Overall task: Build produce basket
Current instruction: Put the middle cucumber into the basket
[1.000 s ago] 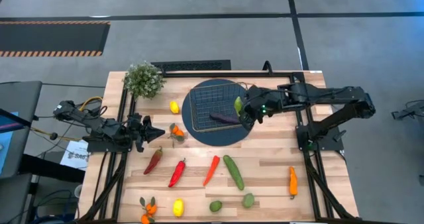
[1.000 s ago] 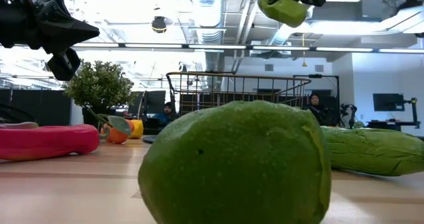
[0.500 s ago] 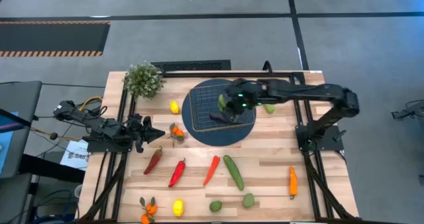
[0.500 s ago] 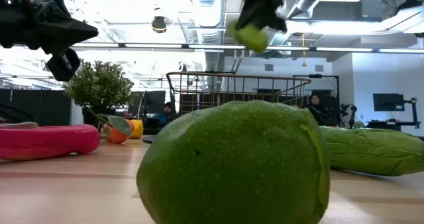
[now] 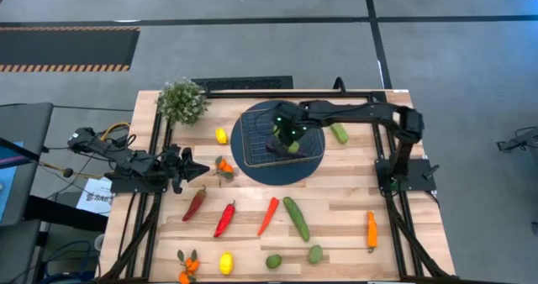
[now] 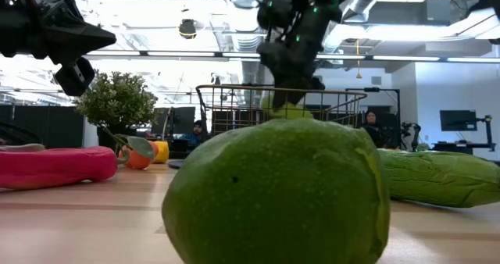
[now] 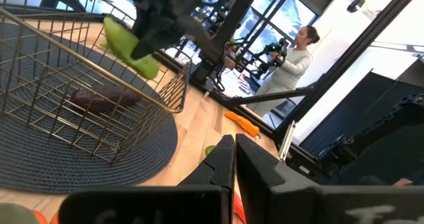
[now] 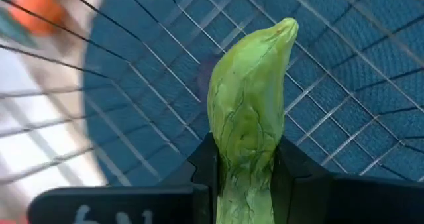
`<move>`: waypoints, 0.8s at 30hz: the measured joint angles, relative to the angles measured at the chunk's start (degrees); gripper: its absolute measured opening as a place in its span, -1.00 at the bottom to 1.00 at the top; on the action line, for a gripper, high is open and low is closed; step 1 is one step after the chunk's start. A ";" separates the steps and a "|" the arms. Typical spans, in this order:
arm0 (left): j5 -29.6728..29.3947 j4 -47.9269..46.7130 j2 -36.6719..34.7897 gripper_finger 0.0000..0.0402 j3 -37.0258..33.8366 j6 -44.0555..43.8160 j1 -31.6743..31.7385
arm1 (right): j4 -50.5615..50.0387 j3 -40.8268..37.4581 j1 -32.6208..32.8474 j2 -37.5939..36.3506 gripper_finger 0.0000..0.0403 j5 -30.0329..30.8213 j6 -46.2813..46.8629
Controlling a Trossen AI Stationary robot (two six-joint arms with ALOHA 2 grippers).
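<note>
The wire basket (image 5: 280, 129) stands on a dark blue round mat (image 5: 252, 162), with a purple eggplant (image 7: 105, 99) lying on its mesh floor. My right gripper (image 5: 287, 136) reaches over the basket from the right, shut on a green pointed pepper (image 8: 249, 115). In the left wrist view the pepper (image 7: 130, 46) hangs inside the basket's rim, above the eggplant. My left gripper (image 5: 204, 170) waits shut at the table's left, pointing level toward the basket. More produce lies along the table's near half. My right gripper pinches the green pepper's middle between its two fingers (image 8: 203, 166), slanting down from the table's right side. The fingers lie across the pepper. Its pointed tip (image 8: 286, 28) points sideways toward the basket's back left. Whether the tip touches the mesh or the eggplant, I cannot tell.
A green cucumber (image 5: 339, 133) lies just right of the basket, and a lemon (image 5: 220, 135) and a tangerine (image 5: 224, 166) to its left. A potted plant (image 5: 182, 101) stands far left. Red peppers (image 5: 224, 218), a cucumber (image 5: 295, 218), limes (image 5: 314, 253) and an orange pepper (image 5: 371, 230) fill the near half.
My right gripper has carried the green pepper from above the basket's right rim toward the table's left and down into the basket, tipping more steeply downward. It has stayed shut on the pepper.
</note>
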 joint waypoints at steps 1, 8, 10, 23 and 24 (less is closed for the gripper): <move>0.05 -0.02 0.00 -1.00 0.00 0.00 0.02 | -0.82 0.00 -0.23 0.64 -0.59 0.01 -0.96; 0.36 -0.04 0.00 -1.00 0.00 0.20 0.00 | -3.43 -0.02 -0.55 3.29 -0.59 0.47 -8.17; 0.37 -0.04 0.00 -1.00 0.00 0.20 0.00 | -3.49 -0.02 -0.53 3.25 -0.59 0.60 -9.61; 0.37 -1.01 0.00 -1.00 0.00 0.08 0.01 | -3.59 -0.02 -0.37 3.25 -0.44 1.93 -10.30; 0.39 -0.99 0.00 -1.00 0.00 -0.01 0.00 | -3.63 -0.02 -0.37 3.25 -0.41 1.93 -10.16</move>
